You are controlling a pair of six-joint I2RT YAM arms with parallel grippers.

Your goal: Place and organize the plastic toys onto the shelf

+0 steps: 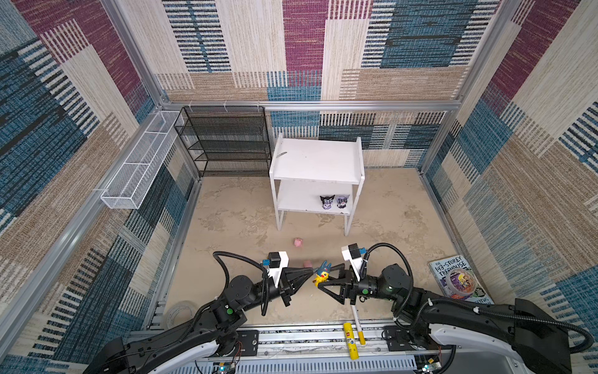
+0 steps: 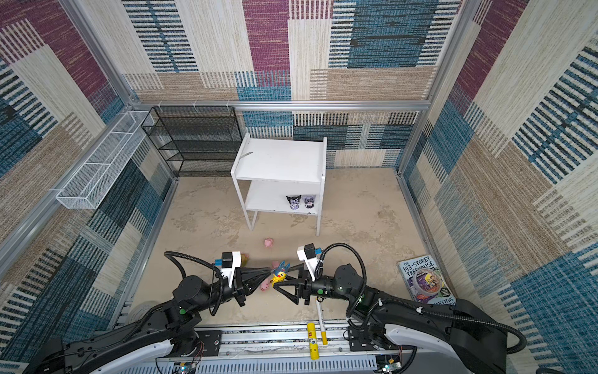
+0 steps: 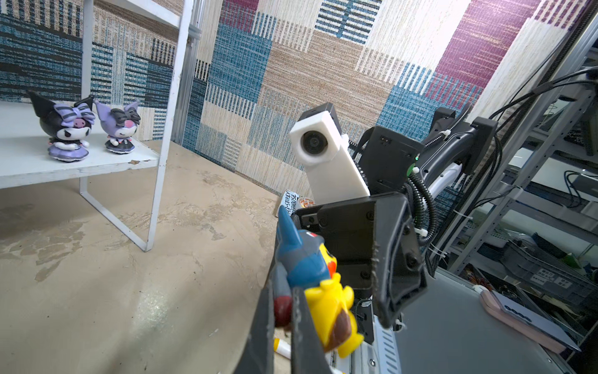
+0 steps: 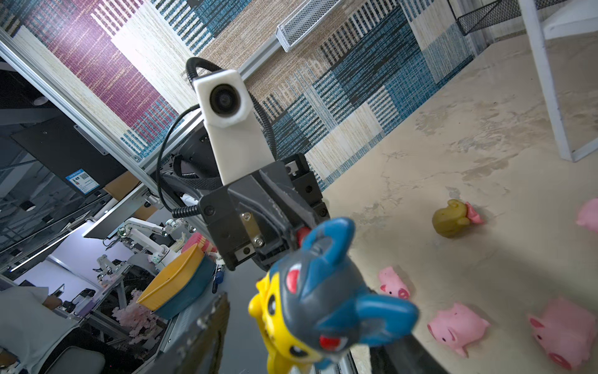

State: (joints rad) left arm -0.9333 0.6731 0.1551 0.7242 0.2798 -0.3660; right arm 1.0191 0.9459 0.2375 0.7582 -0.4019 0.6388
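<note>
The yellow figure with a blue hood [image 1: 322, 275] [image 4: 317, 301] hangs above the floor between both grippers. My left gripper [image 1: 312, 277] [image 3: 284, 288] is shut on a dark part of its hood. My right gripper [image 1: 323, 277] [image 4: 307, 336] stands open around it, one finger [image 4: 207, 323] clearly off the toy. Two black-and-purple figures [image 1: 327, 201] [image 1: 342, 200] stand on the lower board of the white shelf [image 1: 317, 162]. Several pink pigs [image 4: 456, 327] [image 1: 298, 242] and an olive-green toy [image 4: 453, 220] lie on the floor.
A black mesh rack [image 1: 226, 142] and a white wire basket [image 1: 139, 162] line the back left. A book with a round tub on it [image 1: 459, 281] lies at the right. A yellow tube [image 1: 351, 340] and a marker [image 1: 358, 327] lie at the front edge.
</note>
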